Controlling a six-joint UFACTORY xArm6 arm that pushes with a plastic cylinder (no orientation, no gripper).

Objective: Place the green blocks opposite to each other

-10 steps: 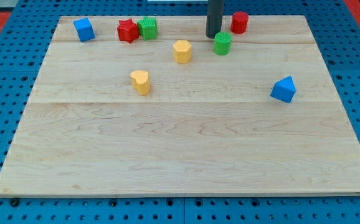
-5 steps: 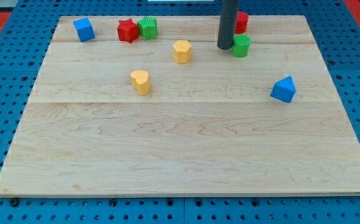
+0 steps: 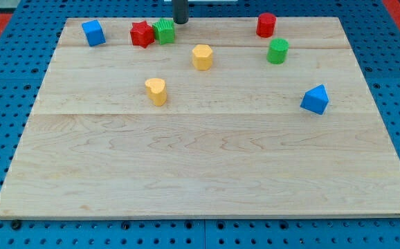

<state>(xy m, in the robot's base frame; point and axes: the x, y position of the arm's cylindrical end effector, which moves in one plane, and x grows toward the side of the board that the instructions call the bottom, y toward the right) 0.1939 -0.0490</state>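
Note:
A green cylinder block stands at the view's upper right of the wooden board, just below a red cylinder block. A second green block sits at the view's top, touching a red star-shaped block on its left. My tip is at the board's top edge, just to the right of and slightly above this second green block, close to it. The tip is far to the left of the green cylinder.
A blue block sits at the view's top left. A yellow block is near the top middle and another yellow block lies below and left of it. A blue block sits at the right.
The tip pushed the green cylinder to the right, from beside the yellow block to below the red cylinder. It then left it and moved left to the top edge beside the other green block.

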